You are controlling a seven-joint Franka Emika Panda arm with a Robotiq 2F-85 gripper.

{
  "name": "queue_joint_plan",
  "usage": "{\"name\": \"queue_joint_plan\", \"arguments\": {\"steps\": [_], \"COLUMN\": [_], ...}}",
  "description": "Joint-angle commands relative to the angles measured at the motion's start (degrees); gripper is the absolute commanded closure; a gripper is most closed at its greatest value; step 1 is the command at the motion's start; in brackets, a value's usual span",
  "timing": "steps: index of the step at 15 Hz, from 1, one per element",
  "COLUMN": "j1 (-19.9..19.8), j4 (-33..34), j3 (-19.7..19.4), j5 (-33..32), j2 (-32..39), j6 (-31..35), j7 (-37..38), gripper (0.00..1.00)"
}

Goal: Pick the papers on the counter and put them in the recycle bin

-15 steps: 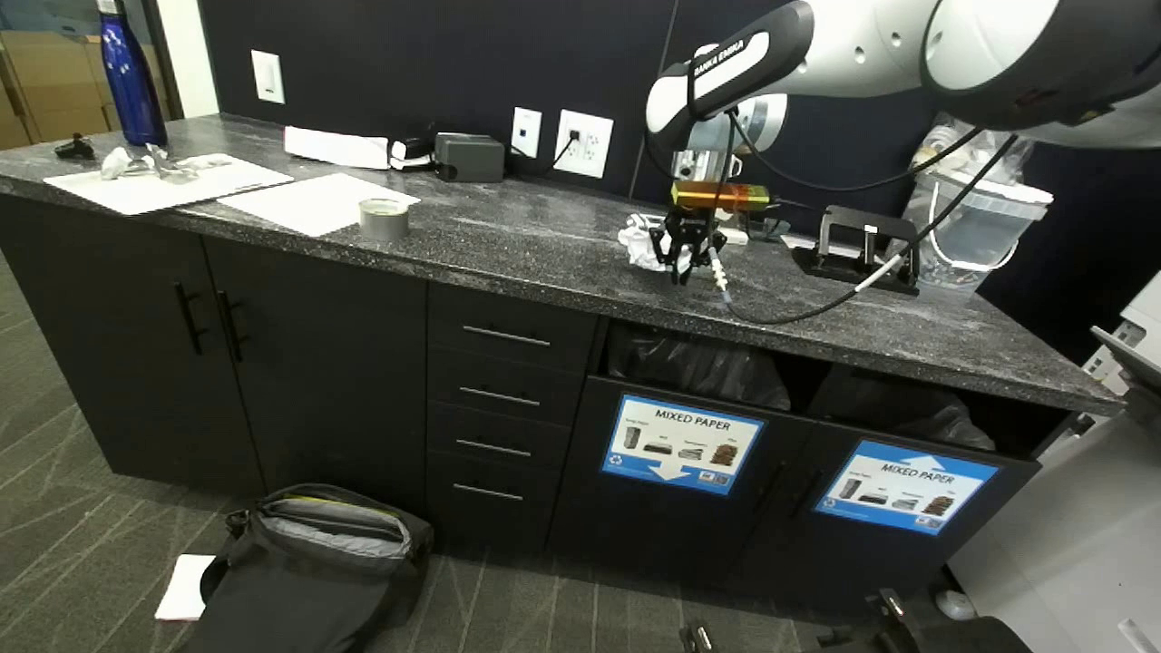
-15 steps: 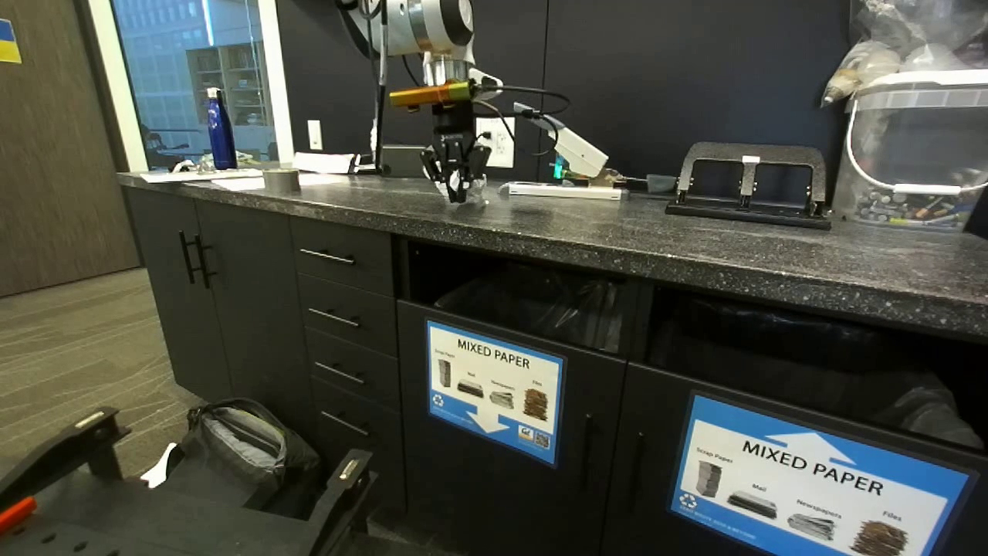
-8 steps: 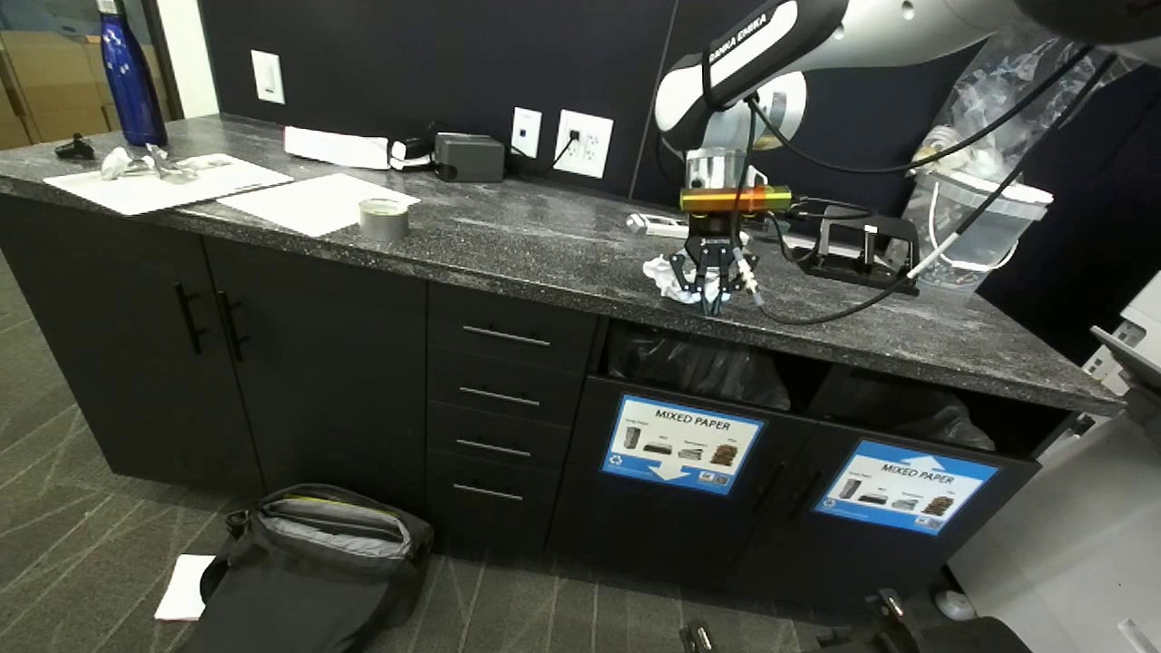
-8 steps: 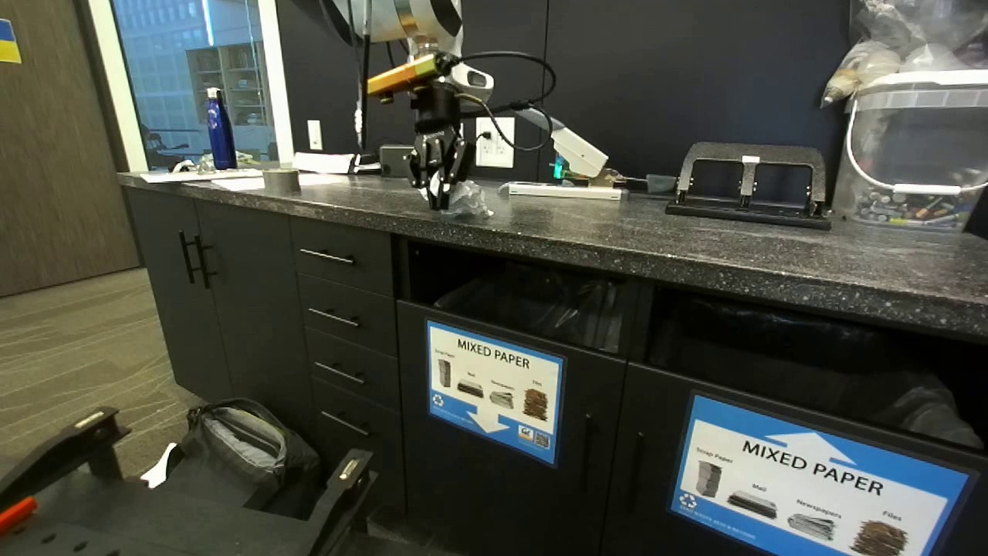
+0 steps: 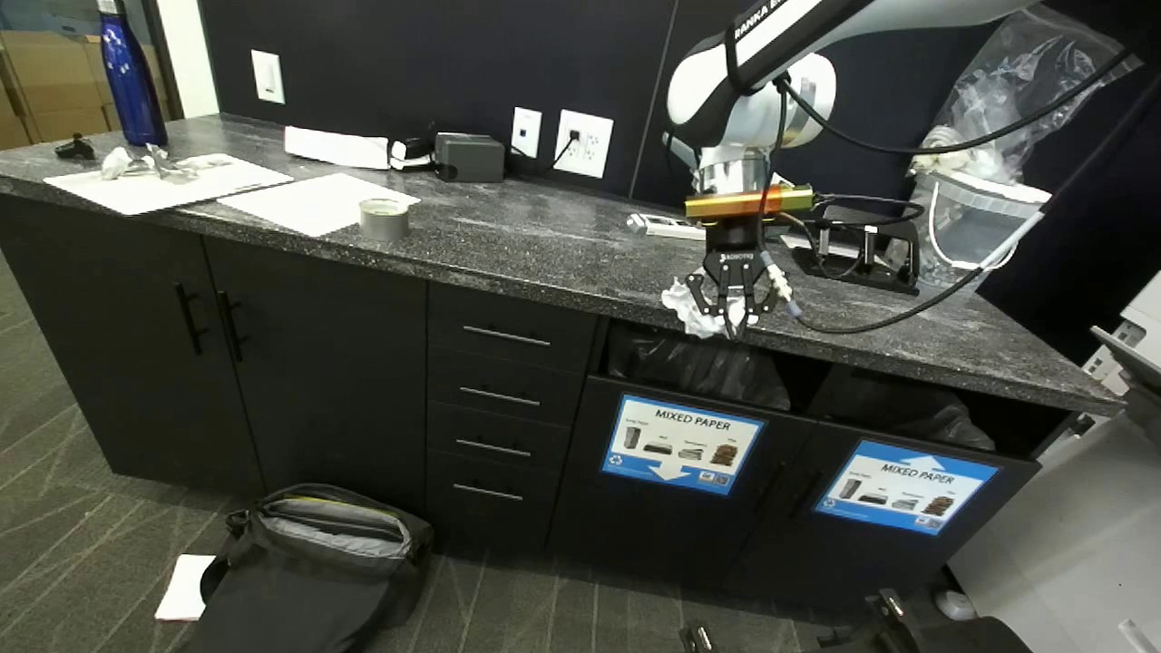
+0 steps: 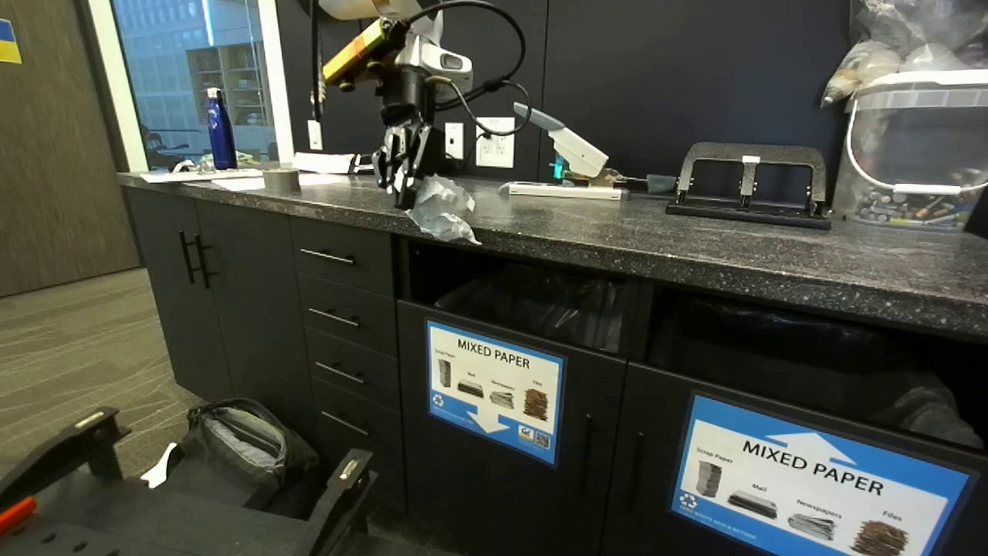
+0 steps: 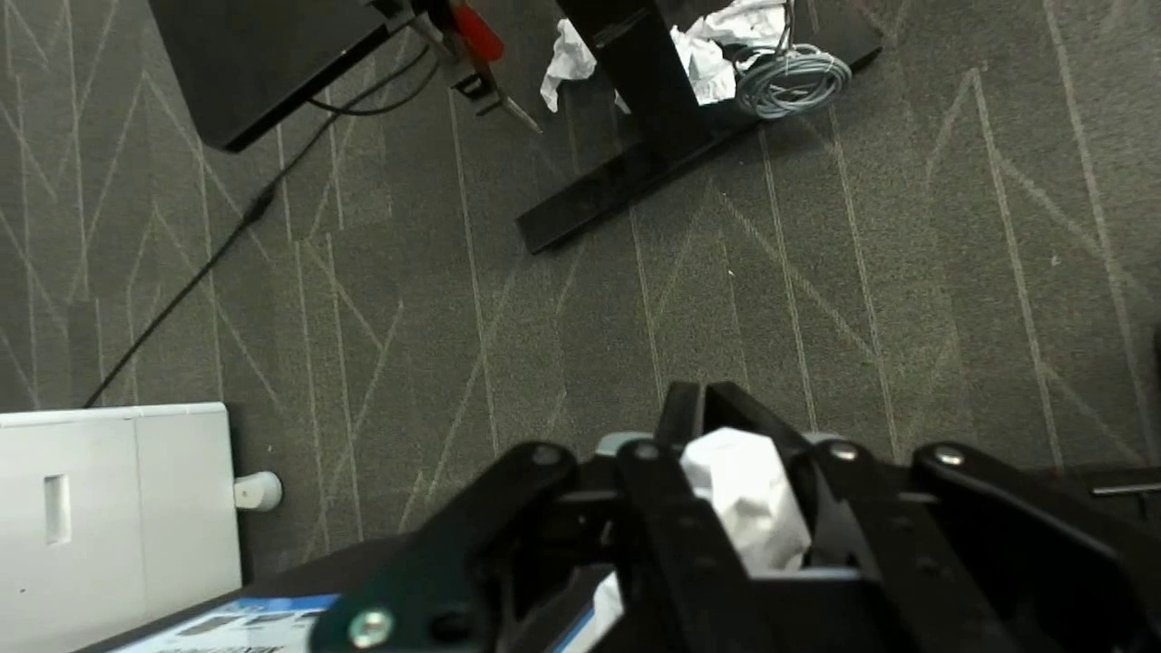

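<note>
Tool (image 5: 735, 330): clamped on a crumpled white paper scrap (image 6: 445, 210); in the wrist view you see the white of it squeezed between the two sides of your tool.
Scrap position: held at the front edge of the worktop (image 5: 544, 238), crossing the line of that edge in both exterior views; whether it touches the surface, you cannot tell.
Bin slots (image 6: 532, 301): two, lined, under the worktop; in both exterior views your scrap shows above the slot whose "MIXED PAPER" sign (image 5: 682, 444) carries a downward arrow.
Second sign (image 5: 907, 487): same heading, arrow up, below the neighbouring slot.
Loose scraps (image 5: 118, 164): crumpled white pieces on a flat sheet (image 5: 136, 198) at the far end of the worktop, well apart from your tool.
Second sheet (image 5: 313, 204): flat, just beside the first; tape roll (image 5: 384, 222) at its corner, on or beside it, unclear.
Bottle (image 5: 132, 82): blue, upright, behind the loose scraps.
Hole punch (image 6: 747, 185): dark, between a pale stapler-like device (image 6: 575, 147) and a clear tub (image 6: 915, 154).
Floor (image 7: 544, 345): dark bag (image 5: 317, 571) before the drawers (image 5: 508, 363); in the wrist view you see crumpled paper (image 7: 707, 65) by a dark stand (image 7: 667, 100).
</note>
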Motion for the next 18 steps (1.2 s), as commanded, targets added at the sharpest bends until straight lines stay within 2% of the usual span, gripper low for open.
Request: {"name": "queue_joint_plan", "arguments": {"steps": [1, 4, 7, 11, 14, 18], "j1": [-2.28, -4.4, -6.07, -9.1, -9.73, -8.94], "j4": [-8.55, -13.83, -18.57, -23.13, -24.26, -22.57], "j3": [0.42, 0.3, 0.07, 0.28, -1.0, -3.02], "j5": [1.34, 2.62, 3.07, 3.25, 0.66, 0.59], "j2": [-3.88, -3.28, -2.03, 2.03, 6.79, 13.25], "j6": [7.07, 15.75, 25.75, 42.91, 57.14, 70.22], "j7": [-1.03, -3.82, -7.44, -16.89, -21.72, -23.7], "gripper": [0.88, 0.89, 0.85, 0.84, 0.85, 0.85]}}
